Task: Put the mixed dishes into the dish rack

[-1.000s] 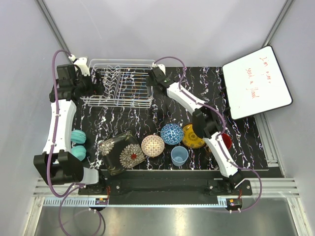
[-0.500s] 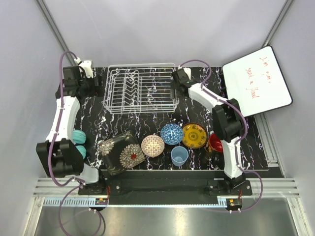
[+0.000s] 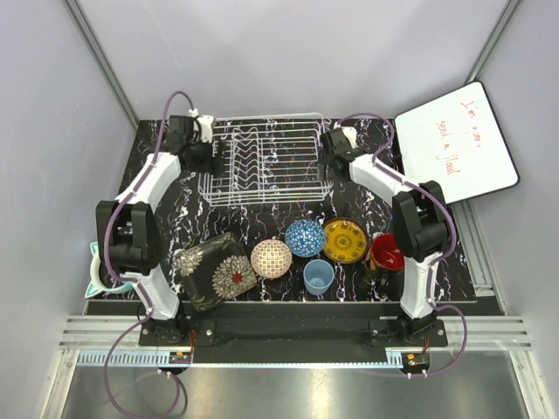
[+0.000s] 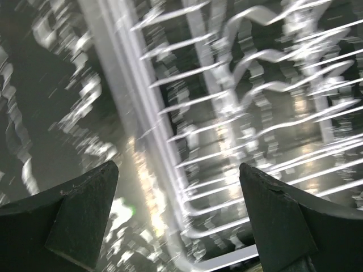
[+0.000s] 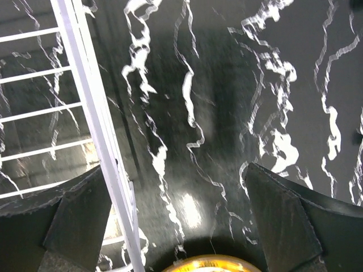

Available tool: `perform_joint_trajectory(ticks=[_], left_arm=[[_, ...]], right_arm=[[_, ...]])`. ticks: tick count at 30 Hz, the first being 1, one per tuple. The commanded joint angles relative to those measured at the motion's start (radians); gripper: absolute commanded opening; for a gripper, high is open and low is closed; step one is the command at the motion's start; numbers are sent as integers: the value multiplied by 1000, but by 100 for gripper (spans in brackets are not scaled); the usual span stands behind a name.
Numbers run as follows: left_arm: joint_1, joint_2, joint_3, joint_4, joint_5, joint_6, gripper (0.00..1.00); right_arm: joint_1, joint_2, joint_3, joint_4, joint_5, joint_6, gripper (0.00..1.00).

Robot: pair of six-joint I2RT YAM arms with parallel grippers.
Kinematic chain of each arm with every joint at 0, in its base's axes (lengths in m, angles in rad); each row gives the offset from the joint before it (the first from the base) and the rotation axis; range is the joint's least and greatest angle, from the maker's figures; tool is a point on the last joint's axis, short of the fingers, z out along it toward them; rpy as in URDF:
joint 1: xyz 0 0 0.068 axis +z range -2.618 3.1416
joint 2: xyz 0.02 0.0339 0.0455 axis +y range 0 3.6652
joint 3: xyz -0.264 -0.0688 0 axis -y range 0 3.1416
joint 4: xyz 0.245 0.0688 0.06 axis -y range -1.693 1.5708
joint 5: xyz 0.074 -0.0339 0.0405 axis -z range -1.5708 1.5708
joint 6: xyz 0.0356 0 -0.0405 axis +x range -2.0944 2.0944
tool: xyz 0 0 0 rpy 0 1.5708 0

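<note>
The left gripper (image 4: 176,170) is hanging with its jaws spread wide and gripping nothing, over the left rim of the rectangular white-silver wire dish rack (image 3: 262,161). The right gripper (image 5: 173,170) is likewise gaping and empty, with one finger hooked inside the rack's right rim, pulling the rack to the right, above the black white-veined marble tabletop (image 3: 349,188).

The rack is at the far middle of the table between the two grippers, with no dish showing among its tines. The dishes are lying in a cluster along the near edge:

- the dark square floral plate (image 3: 214,269) at the left
- the beige patterned bowl (image 3: 272,258)
- the blue patterned bowl (image 3: 305,237)
- the light blue cup (image 3: 318,277)
- the yellow patterned plate (image 3: 344,241)
- the dark mug with a red inside (image 3: 387,253), partly hidden by the right arm

A white board with red writing (image 3: 454,144) is lying at the far right.
</note>
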Motion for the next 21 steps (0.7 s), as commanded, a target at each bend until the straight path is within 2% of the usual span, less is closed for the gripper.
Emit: perform_joint_trajectory(ticks=[1, 8, 21], left_arm=[[-40, 13, 89, 57, -6, -18, 91], [-45, 24, 31, 74, -17, -3, 91], [-71, 33, 21, 92, 15, -32, 89]], right_arm=[[-19, -124, -82, -1, 56, 44, 99], [-67, -216, -192, -11, 55, 96, 98], [-95, -192, -199, -40, 12, 139, 97]])
